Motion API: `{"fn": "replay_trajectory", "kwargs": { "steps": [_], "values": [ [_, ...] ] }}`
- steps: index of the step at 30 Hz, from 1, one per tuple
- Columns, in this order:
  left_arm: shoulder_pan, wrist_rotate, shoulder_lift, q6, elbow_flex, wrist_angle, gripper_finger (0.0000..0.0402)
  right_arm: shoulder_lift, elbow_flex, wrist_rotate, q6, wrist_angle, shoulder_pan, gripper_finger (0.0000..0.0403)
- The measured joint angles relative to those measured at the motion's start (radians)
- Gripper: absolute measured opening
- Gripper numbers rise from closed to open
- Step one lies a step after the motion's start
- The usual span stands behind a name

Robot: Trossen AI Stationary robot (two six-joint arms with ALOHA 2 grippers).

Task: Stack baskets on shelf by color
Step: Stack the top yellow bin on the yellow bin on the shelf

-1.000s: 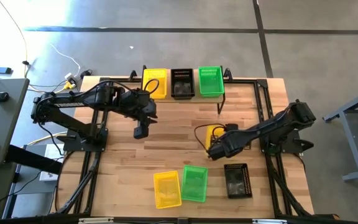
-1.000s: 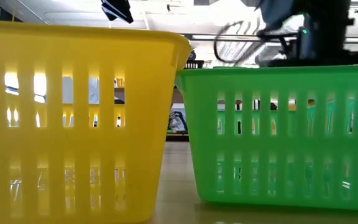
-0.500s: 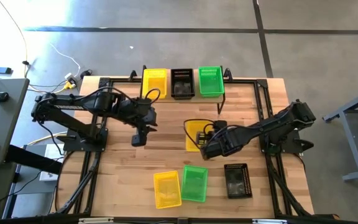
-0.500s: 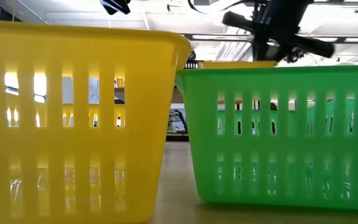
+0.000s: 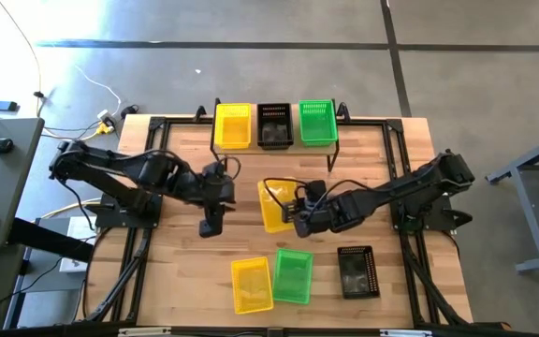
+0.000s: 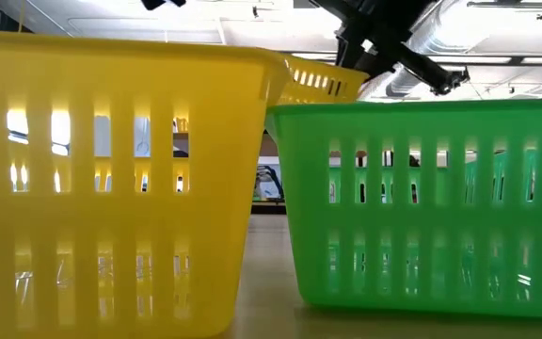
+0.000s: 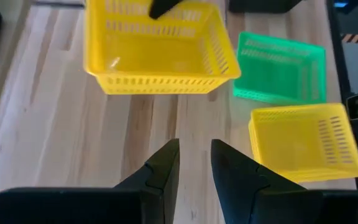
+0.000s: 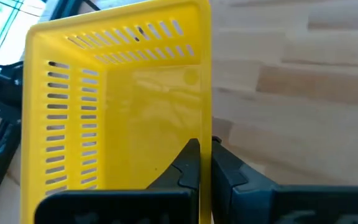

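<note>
Wooden worktop [image 5: 185, 271] under both arms; grey floor around it.

Shelf [image 5: 274, 145] at far edge, carrying yellow basket [image 5: 232, 125], black basket [image 5: 274, 124], green basket [image 5: 317, 122] in a row, left to right.

Right pincer [image 5: 297, 217] at worktop centre, clamped on rim of a lifted yellow basket [image 5: 276, 204]; one finger [image 8: 188, 163] inside the wall, the other outside. Carried basket tilted in low view, raised above the near baskets.

Left pincer [image 7: 195, 163] just left of the carried basket, apart from it, fingers slightly parted, holding nothing.

Near edge: yellow basket [image 5: 252, 285] touching or just beside green basket [image 5: 293, 275]; black basket [image 5: 356, 271] to their right, apart.
</note>
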Motion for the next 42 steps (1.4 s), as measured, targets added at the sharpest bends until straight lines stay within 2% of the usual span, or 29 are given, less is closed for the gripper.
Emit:
{"fn": "replay_trajectory", "kwargs": {
  "steps": [7,11,16,19,22,28,31,37,42],
  "values": [
    [-0.069,-0.089,0.048,-0.083,0.0,0.002,0.0082,0.001,0.0,0.006,-0.162,0.091,-0.042,0.0],
    [-0.117,-0.172,0.083,-0.115,-0.001,0.005,0.0082,0.001,0.0,0.006,-0.223,0.109,-0.064,0.0],
    [-0.17,-0.308,0.134,-0.111,-0.001,0.038,0.0082,0.001,0.0,0.006,-0.263,0.118,-0.082,0.0],
    [-0.19,-0.357,0.163,-0.049,-0.001,0.092,0.0082,0.002,0.0,0.005,-0.281,0.133,-0.084,0.0],
    [-0.196,-0.351,0.194,0.006,-0.001,0.153,0.0082,0.001,0.0,0.001,-0.291,0.139,-0.083,0.0],
    [-0.192,-0.348,0.237,0.015,-0.002,0.231,0.0082,0.002,0.0,0.009,-0.292,0.138,-0.083,0.0],
    [-0.184,-0.307,0.235,0.015,-0.002,0.248,0.0085,0.002,0.0,0.024,-0.284,0.138,-0.083,0.0],
    [-0.148,-0.209,0.231,0.081,-0.002,0.245,0.0115,0.002,0.0,0.032,-0.272,0.167,-0.083,0.0],
    [-0.128,-0.232,0.231,0.064,-0.002,0.245,0.0137,0.002,0.0,0.05,-0.266,0.217,-0.083,0.0]
  ]
}}
